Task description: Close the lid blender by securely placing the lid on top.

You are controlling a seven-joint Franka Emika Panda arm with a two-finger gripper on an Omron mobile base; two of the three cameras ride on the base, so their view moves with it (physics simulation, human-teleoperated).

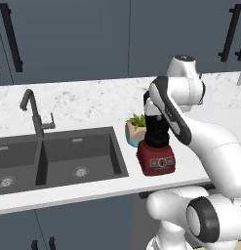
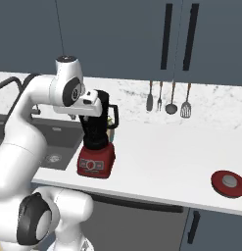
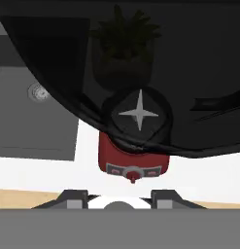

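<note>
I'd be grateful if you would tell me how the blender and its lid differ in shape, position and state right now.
The blender stands tall and upright near the sink, while the lid lies flat and low, far off toward the counter's front edge.
The blender's jar is black and translucent; the lid is an opaque dark-red disc with a grey centre.
The blender has the arm right beside its open jar; the lid lies untouched.
Both share dark red, as the blender's base matches the lid.

the white arm rises from the base, bends at a dark elbow joint and folds back down, so the wrist points straight downward. the hand hangs just beside the blender [image 2: 96, 142] jar's upper part. the gripper [image 3: 119, 197] shows two dark fingertips [image 3: 73, 197] set apart, nothing between them.
</note>
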